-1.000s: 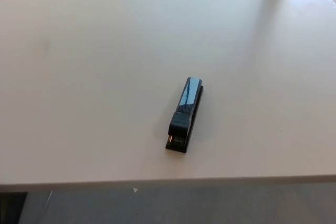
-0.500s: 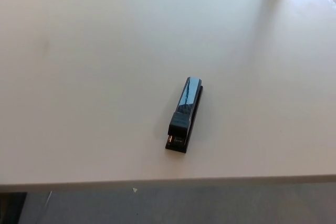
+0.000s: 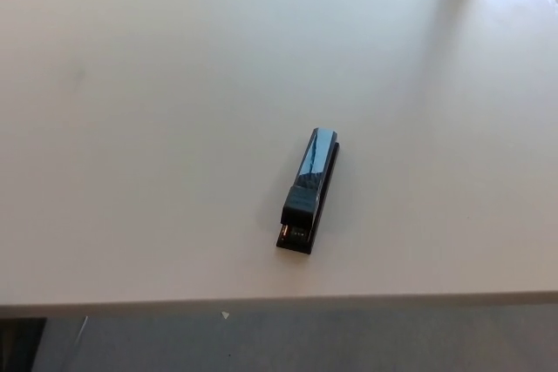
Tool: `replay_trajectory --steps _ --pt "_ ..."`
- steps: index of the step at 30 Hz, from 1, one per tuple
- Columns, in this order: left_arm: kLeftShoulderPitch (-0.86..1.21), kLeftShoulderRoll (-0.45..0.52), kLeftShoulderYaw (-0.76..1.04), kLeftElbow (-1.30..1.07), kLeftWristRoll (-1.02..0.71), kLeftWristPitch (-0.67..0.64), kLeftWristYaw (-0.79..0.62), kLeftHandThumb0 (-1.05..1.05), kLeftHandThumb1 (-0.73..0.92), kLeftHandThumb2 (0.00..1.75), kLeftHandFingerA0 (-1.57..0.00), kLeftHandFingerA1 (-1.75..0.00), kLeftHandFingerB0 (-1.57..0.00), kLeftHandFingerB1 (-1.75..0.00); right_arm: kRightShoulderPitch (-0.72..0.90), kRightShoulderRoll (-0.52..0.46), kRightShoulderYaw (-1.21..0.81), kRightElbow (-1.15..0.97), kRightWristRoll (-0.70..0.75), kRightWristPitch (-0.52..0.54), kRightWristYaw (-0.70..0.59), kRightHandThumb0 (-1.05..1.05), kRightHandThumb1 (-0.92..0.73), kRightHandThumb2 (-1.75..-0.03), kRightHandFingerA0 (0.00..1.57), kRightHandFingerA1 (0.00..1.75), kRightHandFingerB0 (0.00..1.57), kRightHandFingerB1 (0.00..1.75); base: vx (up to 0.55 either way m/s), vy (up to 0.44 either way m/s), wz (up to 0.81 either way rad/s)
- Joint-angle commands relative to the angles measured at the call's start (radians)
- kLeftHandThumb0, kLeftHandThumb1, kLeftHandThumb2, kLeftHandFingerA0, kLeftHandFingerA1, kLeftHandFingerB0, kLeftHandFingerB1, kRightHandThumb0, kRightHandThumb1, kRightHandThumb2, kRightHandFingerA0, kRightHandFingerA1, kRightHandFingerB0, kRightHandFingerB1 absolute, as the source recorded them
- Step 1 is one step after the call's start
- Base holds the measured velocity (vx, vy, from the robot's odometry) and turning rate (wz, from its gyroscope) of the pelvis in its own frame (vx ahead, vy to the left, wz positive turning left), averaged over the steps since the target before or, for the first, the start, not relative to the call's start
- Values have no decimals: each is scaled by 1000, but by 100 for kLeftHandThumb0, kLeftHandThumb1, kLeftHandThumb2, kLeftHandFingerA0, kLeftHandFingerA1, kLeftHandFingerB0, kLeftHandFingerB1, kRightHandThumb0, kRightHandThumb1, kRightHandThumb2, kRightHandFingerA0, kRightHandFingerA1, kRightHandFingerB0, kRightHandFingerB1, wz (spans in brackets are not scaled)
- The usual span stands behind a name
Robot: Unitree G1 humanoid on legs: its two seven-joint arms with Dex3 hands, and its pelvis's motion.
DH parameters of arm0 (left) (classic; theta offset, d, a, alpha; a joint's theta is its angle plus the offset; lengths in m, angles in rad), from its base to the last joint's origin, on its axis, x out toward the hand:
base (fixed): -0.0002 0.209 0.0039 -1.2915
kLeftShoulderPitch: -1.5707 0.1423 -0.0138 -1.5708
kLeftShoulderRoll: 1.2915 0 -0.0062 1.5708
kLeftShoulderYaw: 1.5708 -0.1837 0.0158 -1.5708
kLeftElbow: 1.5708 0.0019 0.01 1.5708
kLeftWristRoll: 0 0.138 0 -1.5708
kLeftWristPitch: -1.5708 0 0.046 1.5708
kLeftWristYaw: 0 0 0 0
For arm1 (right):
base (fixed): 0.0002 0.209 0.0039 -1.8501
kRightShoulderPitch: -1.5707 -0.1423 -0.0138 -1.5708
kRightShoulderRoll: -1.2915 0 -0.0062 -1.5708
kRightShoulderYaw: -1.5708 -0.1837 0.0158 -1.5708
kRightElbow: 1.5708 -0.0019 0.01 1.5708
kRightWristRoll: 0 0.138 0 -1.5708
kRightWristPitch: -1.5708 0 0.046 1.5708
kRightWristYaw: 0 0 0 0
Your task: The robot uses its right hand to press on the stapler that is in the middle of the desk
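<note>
No readable text or labels anywhere.

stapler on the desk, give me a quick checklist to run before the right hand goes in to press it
1. Stapler in view and lying flat on the desk: ok.
2. Top arm of the stapler facing up, free to be pressed: ok.
3. Nothing lying on or against the stapler: ok.
4. Room between the stapler and the desk's near edge: ok, though it sits fairly close to it.
5. Right hand lined up above the stapler: not ok, no hand in view.
6. Paper loaded in the stapler: not ok, no paper in view.
</note>
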Motion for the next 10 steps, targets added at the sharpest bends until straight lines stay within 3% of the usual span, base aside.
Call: replay_trajectory --steps 1,5,10 --pt "0 18 5 3 -15 21 -5 -87 75 114 -7 -51 -7 -48 -1 -24 -17 3 -41 -14 -18 -33 -69 -63 71 50 67 48 0 0 0" --pt "2 19 3 4 -16 16 -17 -83 76 116 -1 -49 -7 -45 0 -24 -29 3 -54 -14 -17 -33 -69 -63 71 50 67 48 0 0 0" --pt "1 24 0 6 -9 17 -8 -83 75 115 -7 -51 -6 -48 -2 -22 -41 3 -67 -14 -16 -33 -69 -63 71 50 67 48 0 0 0"
